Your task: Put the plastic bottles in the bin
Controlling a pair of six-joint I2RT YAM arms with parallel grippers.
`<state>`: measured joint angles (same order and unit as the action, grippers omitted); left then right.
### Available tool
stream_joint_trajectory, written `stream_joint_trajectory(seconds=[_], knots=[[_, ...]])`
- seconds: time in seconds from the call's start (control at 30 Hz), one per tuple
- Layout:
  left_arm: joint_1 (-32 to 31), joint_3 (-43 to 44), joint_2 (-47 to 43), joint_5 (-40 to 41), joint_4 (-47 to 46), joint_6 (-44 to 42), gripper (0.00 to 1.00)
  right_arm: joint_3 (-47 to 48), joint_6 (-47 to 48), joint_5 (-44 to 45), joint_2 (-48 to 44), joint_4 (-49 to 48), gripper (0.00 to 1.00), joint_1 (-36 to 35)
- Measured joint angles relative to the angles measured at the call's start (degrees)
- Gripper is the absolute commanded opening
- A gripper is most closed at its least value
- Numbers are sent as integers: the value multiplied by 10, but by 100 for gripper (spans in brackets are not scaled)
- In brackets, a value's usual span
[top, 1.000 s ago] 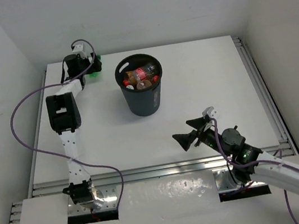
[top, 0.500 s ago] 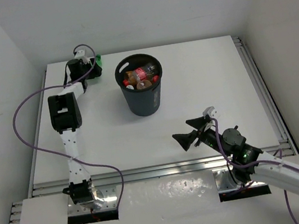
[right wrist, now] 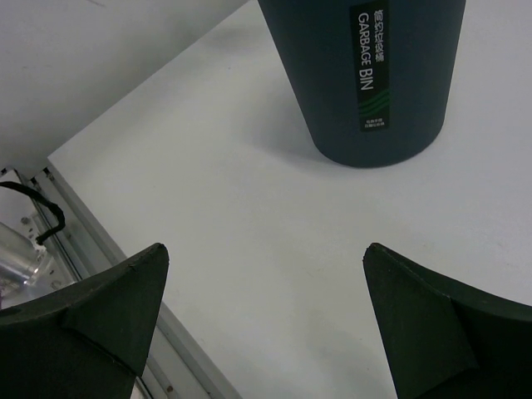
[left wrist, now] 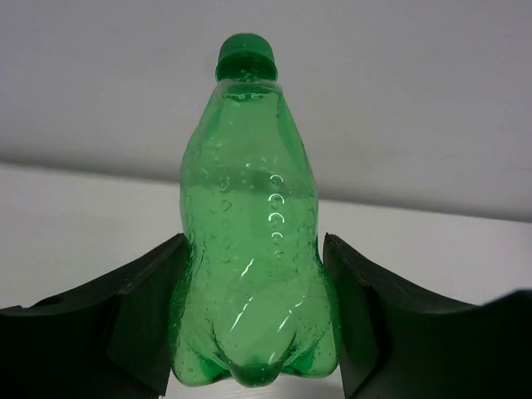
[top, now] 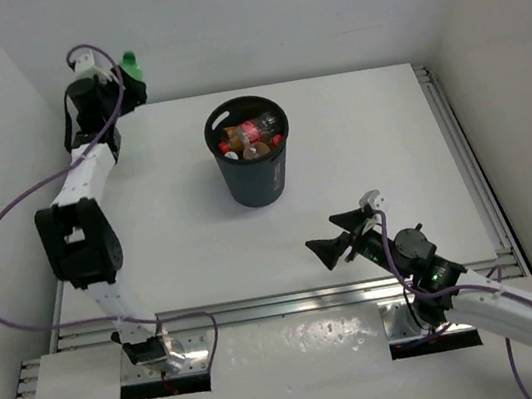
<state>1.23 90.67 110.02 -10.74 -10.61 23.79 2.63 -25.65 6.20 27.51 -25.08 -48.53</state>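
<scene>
One bottle is left outside the bin, and it has just come off the tabletop. A second ago the left tool was low at the far left corner, open around the green bottle. It then closed, and now the arm has swung up and back so the bottle hangs in front of the back wall, well clear of the surface.

In the left wrist view the left tool has both fingers pressed against the lower body of the green bottle. The bottle stands upright with its cap on top, and the hold looks square and secure (no tilt that I can see).

The other bottles, red-labelled and orange, already lie inside the bin, though their exact count is hard to tell from above.

The right tool has not moved. It sits near the front of the tabletop with its jaws spread wide and nothing in them, and its own camera faces the bin past the right tool.

The pick-up therefore looks done. What remains, I judge, is carrying the bottle rightward over the bin's rim and letting go, which would finish the task.
</scene>
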Motion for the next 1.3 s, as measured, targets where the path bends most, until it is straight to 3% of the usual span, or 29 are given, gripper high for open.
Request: stream_joint_trajectory(seconds=[0.2, 0.33, 0.67, 0.87, 0.97, 1.13, 1.3], knots=[[-104, -80, -259, -30, -30, -21, 23, 0, -8, 6, 6, 6, 98, -1], [-178, -99, -331, -61, -39, -44, 24, 0, -21, 6, -25, 20, 98, -2], [-236, -222, -281, -85, -6, -99, 27, 0, -37, 8, -75, 43, 98, -4], [-258, -238, -267, -114, 10, -133, 29, 0, -37, 13, -68, 44, 99, -4], [-266, -238, -267, -117, 9, -146, 39, 0, -36, 14, -62, 43, 99, -4], [-271, -238, -266, -115, 16, -171, 46, 0, -33, 23, -53, 43, 99, -4], [-273, -238, -260, -101, 31, -187, 75, 0, -30, 27, -50, 42, 99, -4]])
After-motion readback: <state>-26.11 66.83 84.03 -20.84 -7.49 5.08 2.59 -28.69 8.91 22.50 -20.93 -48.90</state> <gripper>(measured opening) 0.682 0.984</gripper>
